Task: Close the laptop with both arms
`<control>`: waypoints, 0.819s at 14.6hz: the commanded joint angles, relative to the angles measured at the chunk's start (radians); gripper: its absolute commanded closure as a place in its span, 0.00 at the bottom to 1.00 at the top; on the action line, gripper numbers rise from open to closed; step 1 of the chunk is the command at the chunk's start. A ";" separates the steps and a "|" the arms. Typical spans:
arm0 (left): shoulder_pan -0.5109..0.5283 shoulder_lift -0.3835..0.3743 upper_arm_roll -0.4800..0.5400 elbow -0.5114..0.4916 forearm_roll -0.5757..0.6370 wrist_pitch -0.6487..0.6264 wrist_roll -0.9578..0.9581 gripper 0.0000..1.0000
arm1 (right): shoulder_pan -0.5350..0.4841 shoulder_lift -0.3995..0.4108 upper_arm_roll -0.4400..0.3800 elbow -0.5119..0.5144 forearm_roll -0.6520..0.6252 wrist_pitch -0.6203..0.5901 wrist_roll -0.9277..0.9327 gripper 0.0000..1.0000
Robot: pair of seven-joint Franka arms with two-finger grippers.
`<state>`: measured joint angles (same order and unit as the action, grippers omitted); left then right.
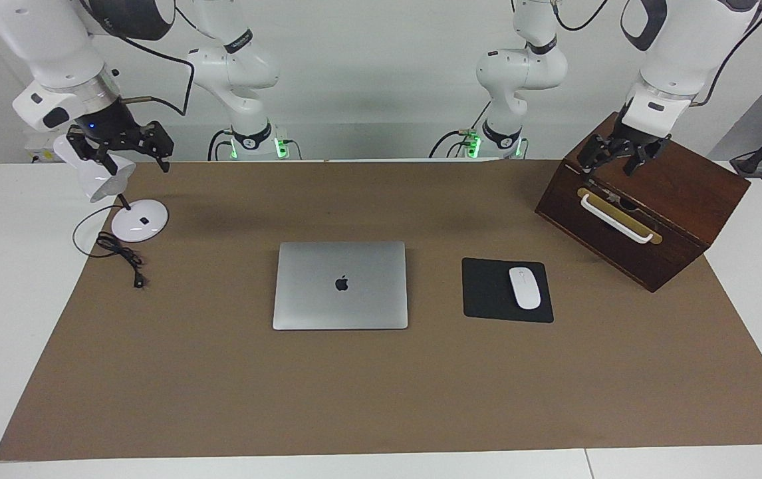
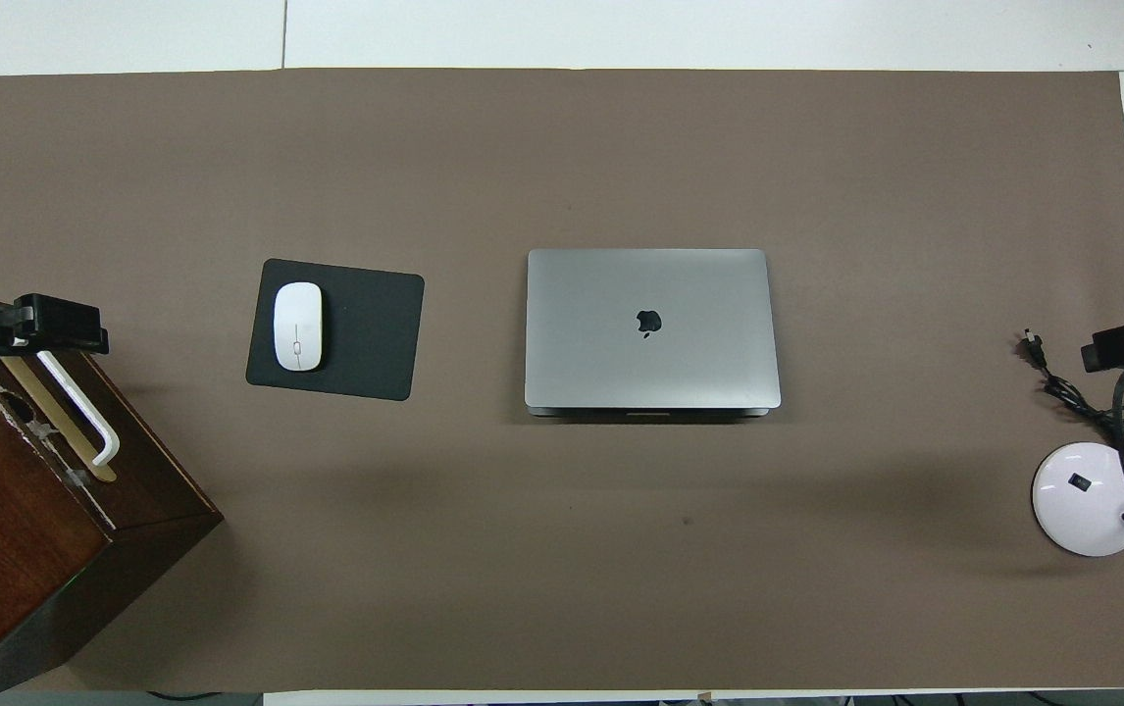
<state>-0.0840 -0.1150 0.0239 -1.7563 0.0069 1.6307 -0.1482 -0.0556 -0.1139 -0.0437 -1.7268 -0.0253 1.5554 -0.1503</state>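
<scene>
laptop (image 1: 340,285) – lid flat down, mid-counter beside mousepad (image 1: 507,290) | task looks done | left end effector (image 1: 619,158) over box (image 1: 647,199), fingers apart, empty | right end effector (image 1: 120,148) over lamp (image 1: 118,199), apart, empty

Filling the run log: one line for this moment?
laptop: shut, flat on mat | left gripper: open, over wooden box | right gripper: open, over lamp

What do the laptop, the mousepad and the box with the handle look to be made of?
The laptop looks like brushed metal: matte silver-grey with a soft, even sheen and a dark logo on its shut lid. The mousepad is flat, matte black with no glare, probably fabric or rubber. The box looks like dark stained wood, showing reddish grain, with a glossy white handle on a brass-coloured plate.
</scene>
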 commanded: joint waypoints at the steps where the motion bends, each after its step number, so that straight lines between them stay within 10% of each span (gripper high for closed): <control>1: 0.006 0.055 -0.005 0.046 0.004 -0.040 0.007 0.00 | 0.000 -0.020 0.002 -0.027 0.011 0.026 0.018 0.00; 12: 0.050 0.055 -0.022 -0.015 -0.013 -0.057 0.111 0.00 | 0.000 -0.020 0.002 -0.027 0.011 0.026 0.024 0.00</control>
<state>-0.0586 -0.0588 0.0130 -1.7690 0.0016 1.5919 -0.0954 -0.0549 -0.1139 -0.0431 -1.7270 -0.0253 1.5554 -0.1488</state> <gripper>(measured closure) 0.000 0.000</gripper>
